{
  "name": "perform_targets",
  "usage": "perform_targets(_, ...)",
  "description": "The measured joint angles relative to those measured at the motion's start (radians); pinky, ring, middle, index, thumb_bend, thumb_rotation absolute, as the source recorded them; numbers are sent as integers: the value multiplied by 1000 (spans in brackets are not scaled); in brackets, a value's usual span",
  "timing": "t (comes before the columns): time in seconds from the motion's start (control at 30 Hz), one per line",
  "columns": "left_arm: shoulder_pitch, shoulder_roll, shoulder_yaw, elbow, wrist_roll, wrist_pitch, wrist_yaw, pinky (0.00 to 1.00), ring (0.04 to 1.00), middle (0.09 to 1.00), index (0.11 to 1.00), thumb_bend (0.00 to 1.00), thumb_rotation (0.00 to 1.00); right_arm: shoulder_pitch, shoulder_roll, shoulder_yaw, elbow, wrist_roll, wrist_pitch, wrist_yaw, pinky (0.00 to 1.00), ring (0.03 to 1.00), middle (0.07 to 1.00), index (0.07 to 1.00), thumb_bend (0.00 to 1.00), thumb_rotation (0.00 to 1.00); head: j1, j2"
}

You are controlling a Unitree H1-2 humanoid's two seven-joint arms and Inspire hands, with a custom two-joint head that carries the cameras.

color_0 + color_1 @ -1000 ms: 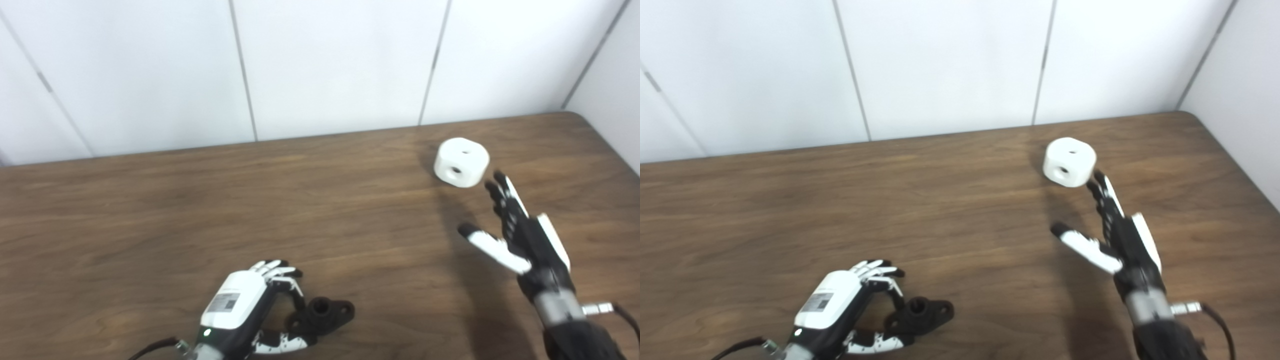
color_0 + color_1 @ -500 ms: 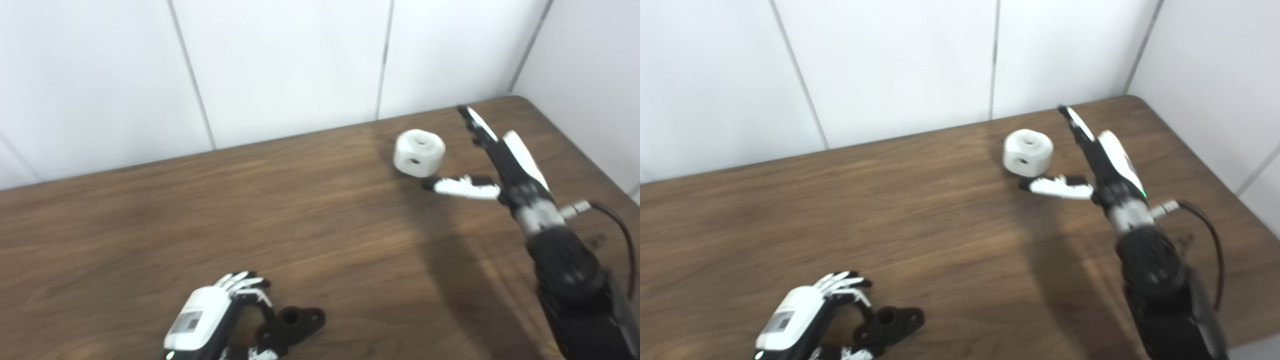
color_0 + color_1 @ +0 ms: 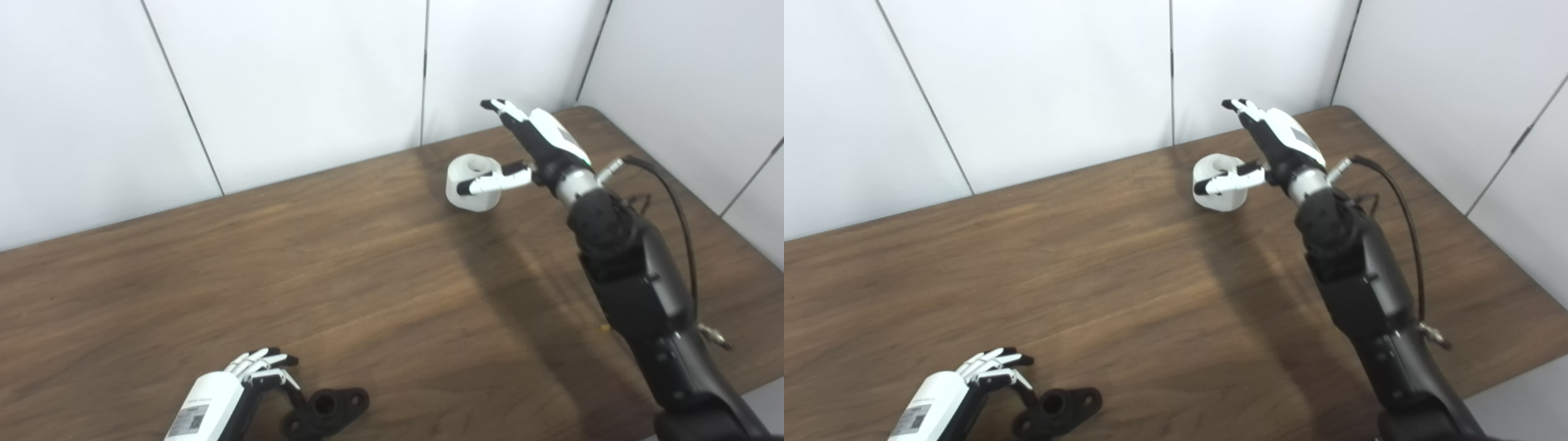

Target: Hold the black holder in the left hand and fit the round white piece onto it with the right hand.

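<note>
The black holder lies on the wooden table at the near left edge of the picture. My left hand has its fingers curled onto the holder's left end; the thumb is cut off by the picture's bottom edge. At the far right stands the round white piece, a short cylinder with a hole in its top. My right hand is open above it. The right hand's thumb crosses the view of the piece, and its fingers stretch out above and behind it without closing.
White wall panels rise right behind the table's far edge and along its right side. The table's rounded far right corner is just beyond my right hand. A black cable loops beside the right forearm.
My right hand has reached forward from the near side to the white piece, with its thumb now across the view of it. The camera has turned right. The left hand keeps its hold.
</note>
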Motion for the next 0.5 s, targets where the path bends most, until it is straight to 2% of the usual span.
perform_targets(0.13, 1, 7, 4, 0, -6, -2, 0, 873, 889, 805, 488, 516, 51, -30, 2, 27, 87, -38, 0, 0, 1000, 1000, 1000, 887, 952, 341, -5, 2)
perform_targets(0.5, 1, 12, 7, 0, -12, -7, -1, 863, 886, 801, 488, 517, 51, -115, 0, 67, 230, -83, 0, -2, 1000, 1000, 1000, 857, 967, 321, 5, 2)
